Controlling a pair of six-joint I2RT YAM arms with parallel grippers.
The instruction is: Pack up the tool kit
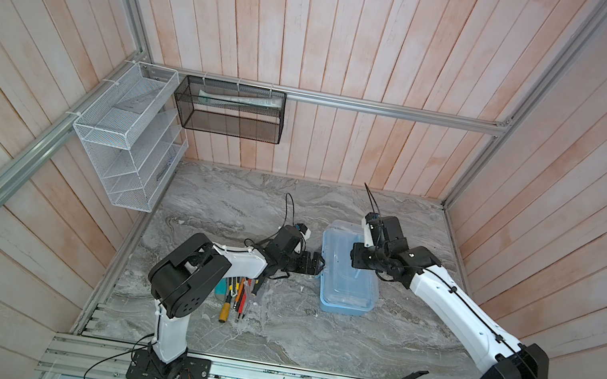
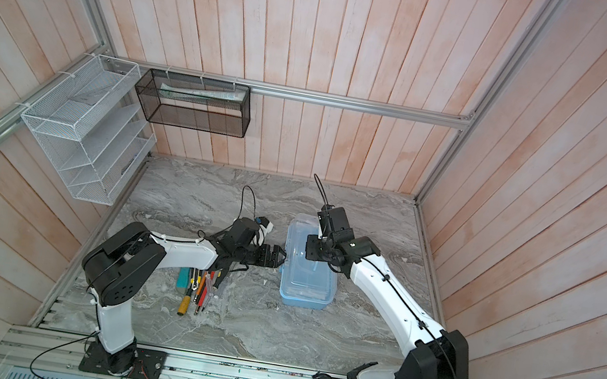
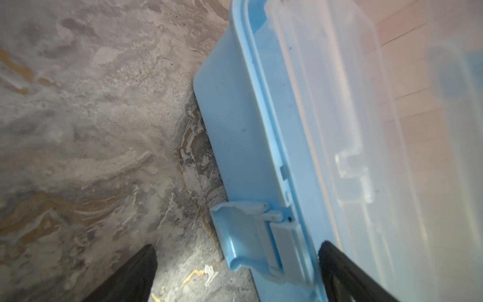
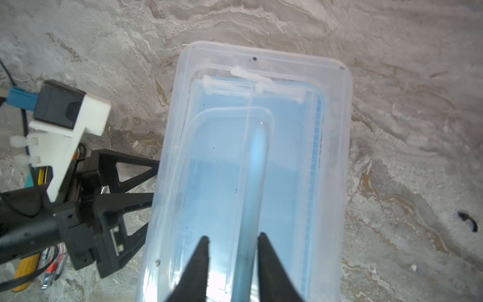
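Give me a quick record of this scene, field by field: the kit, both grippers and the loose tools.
kit: on the table, lid raised off the rim
latch: swung out, looks undone
left gripper: open, at the latch
right gripper: over the lid, straddling the handle; grip unclear
tools: loose on the table, outside the kit

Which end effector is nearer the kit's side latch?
Left. The left end effector brackets the latch, jaws open; right end effector hovers over the lid, straddling the blue handle.
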